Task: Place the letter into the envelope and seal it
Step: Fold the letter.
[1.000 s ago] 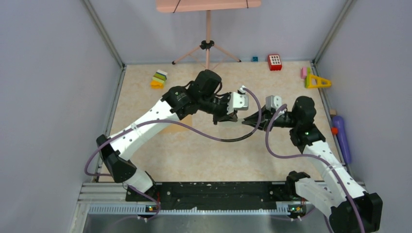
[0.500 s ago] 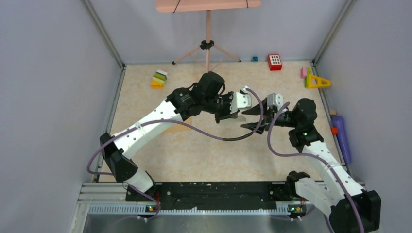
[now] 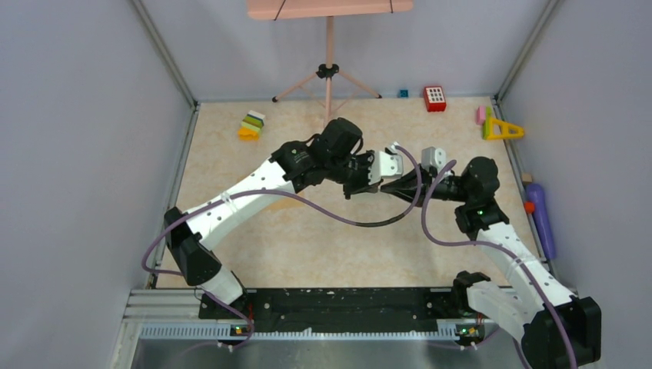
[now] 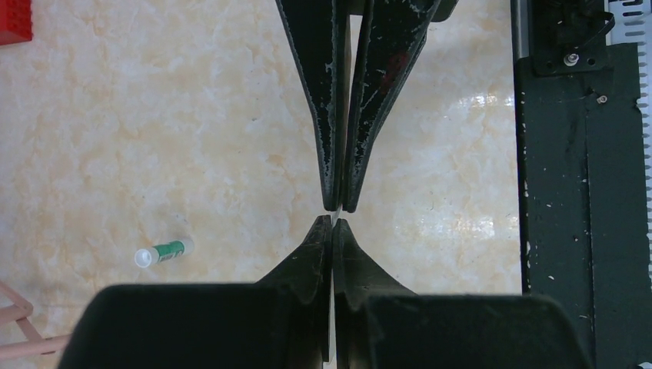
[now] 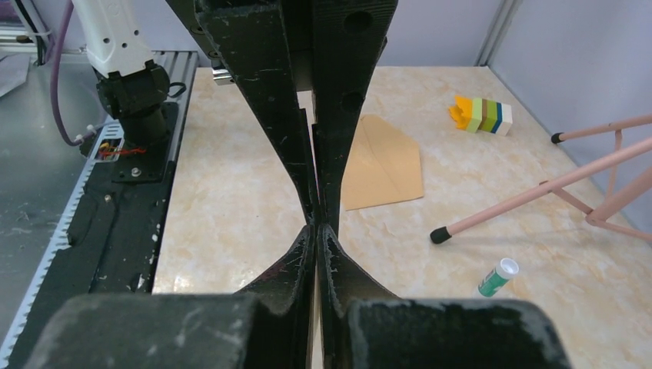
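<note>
The letter point(image 4: 331, 323) shows only as a thin pale sliver, edge-on between the fingers. My left gripper point(image 4: 332, 221) and right gripper point(image 5: 317, 228) meet tip to tip above the middle of the table, both shut on it. In the top view the left gripper point(image 3: 377, 187) and right gripper point(image 3: 387, 185) touch noses, and the sheet cannot be made out. The brown envelope point(image 5: 384, 165) lies flat on the table behind the left fingers, flap open. In the top view it is hidden under the left arm.
A green glue stick point(image 5: 498, 277) stands on the table near a pink tripod leg point(image 5: 530, 192). A stack of coloured blocks point(image 3: 251, 125), a red block point(image 3: 434, 98) and a yellow triangle point(image 3: 503, 129) sit along the far edge. The black base rail point(image 3: 330, 304) runs along the near edge.
The right gripper opened half a second ago and has shut again. The left arm has carried its gripper a little to the right, and the two grippers now meet tip to tip.
</note>
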You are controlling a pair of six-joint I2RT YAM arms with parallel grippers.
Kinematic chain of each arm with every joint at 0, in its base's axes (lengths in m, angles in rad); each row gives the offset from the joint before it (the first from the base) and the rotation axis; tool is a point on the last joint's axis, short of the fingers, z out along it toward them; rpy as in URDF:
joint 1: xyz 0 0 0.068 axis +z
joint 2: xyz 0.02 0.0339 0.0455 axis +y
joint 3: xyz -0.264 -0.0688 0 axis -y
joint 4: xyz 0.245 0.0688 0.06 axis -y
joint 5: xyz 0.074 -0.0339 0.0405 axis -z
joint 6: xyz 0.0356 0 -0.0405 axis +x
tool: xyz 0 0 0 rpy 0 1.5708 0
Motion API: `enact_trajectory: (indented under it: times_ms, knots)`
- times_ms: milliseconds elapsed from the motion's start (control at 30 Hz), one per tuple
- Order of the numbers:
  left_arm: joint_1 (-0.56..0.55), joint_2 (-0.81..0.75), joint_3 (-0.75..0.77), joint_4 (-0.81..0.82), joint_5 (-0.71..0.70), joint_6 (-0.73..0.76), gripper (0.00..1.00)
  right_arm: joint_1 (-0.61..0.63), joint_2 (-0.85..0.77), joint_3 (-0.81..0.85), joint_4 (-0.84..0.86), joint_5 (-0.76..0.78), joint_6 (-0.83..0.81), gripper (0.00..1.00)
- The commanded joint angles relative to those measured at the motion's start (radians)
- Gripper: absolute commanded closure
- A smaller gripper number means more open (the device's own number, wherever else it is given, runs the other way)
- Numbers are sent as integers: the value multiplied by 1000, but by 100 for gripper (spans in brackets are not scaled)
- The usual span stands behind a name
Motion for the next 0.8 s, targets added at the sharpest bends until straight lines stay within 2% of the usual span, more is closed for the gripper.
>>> enact_trajectory:
  times_ms: [0,200,267,300,433,567,600,767]
  knots:
    - [-3,-8,23,38,-8,1,100,11,-4,6,12,-47,-25,100]
    - [-3,-20,7,39,-9,6,100,12,-6,13,-2,-46,-27,98]
    - [-3,-22,4,40,-9,8,100,12,-6,15,-11,-45,-31,71]
    - [-3,-24,5,41,-8,7,100,12,-5,13,-13,-45,-35,67]
    - [-3,-24,6,39,-3,8,100,12,-2,11,-18,-38,-51,69]
    - [-3,-25,6,38,-1,9,100,13,-3,9,-47,-33,-88,88]
    - [-3,-24,6,37,0,11,100,14,-3,9,-58,-35,-102,89]
    - [-3,-25,19,26,12,17,100,16,-2,6,-102,-31,-162,72]
